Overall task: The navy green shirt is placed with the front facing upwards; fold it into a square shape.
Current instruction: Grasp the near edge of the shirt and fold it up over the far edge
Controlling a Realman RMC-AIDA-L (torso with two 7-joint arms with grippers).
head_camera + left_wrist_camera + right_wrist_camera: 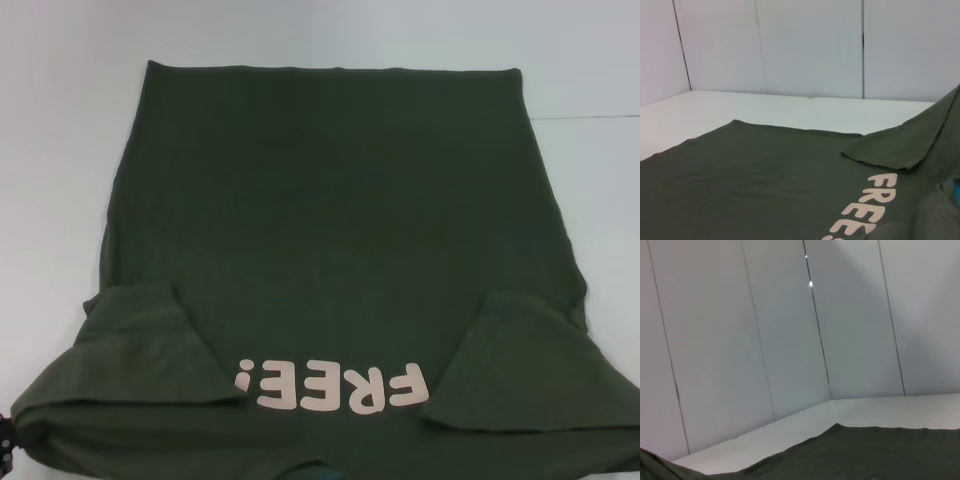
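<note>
I see the navy green shirt (pixel 330 250) flat on the table (pixel 60 120), both sleeves folded in; next, I judge, lift the near edge, with both pincers gripping the shirt.

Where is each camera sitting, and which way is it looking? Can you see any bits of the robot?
Head view: up on the robot's head, looking down at the navy green shirt spread on the white table; only a small dark part of the robot shows at the lower left edge.
Left wrist view: low over the shirt, looking across the "FREE!" letters toward the wall; no robot shows.
Right wrist view: low, tilted, facing the wall corner over the shirt's edge; no robot shows.
All three show the shirt and the table.
</note>
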